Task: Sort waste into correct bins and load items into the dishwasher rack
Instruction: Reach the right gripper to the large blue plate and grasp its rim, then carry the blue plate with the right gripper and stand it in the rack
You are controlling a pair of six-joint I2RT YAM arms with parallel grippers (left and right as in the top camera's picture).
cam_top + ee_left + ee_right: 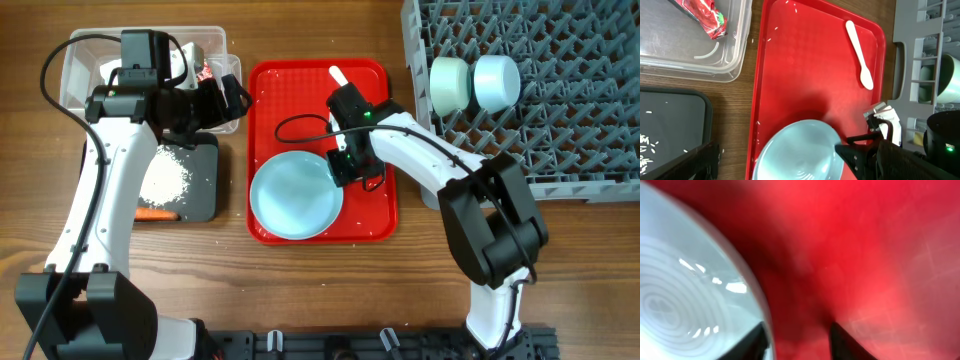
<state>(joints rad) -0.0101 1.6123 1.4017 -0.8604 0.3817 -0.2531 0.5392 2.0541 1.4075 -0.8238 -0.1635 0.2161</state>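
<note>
The large pale blue plate (293, 197) lies on the red tray (375, 215). My right gripper (345, 168) is open, with the plate's right rim (715, 280) between its fingers (797, 340): one finger is over the plate, the other over the tray. The white spoon (337, 75) lies at the tray's far end (859, 54). Two pale bowls (472, 83) stand in the grey rack (560, 130). My left gripper (236, 98) is open and empty beside the clear tub (80, 60), which holds the red wrapper (707, 17). The yellow cup is mostly out of view.
The black tray (200, 195) holds loose rice (165, 178) and the carrot (155, 213). White tissue (112, 70) shows in the tub, partly under my left arm. A few rice grains lie on the red tray (790, 45).
</note>
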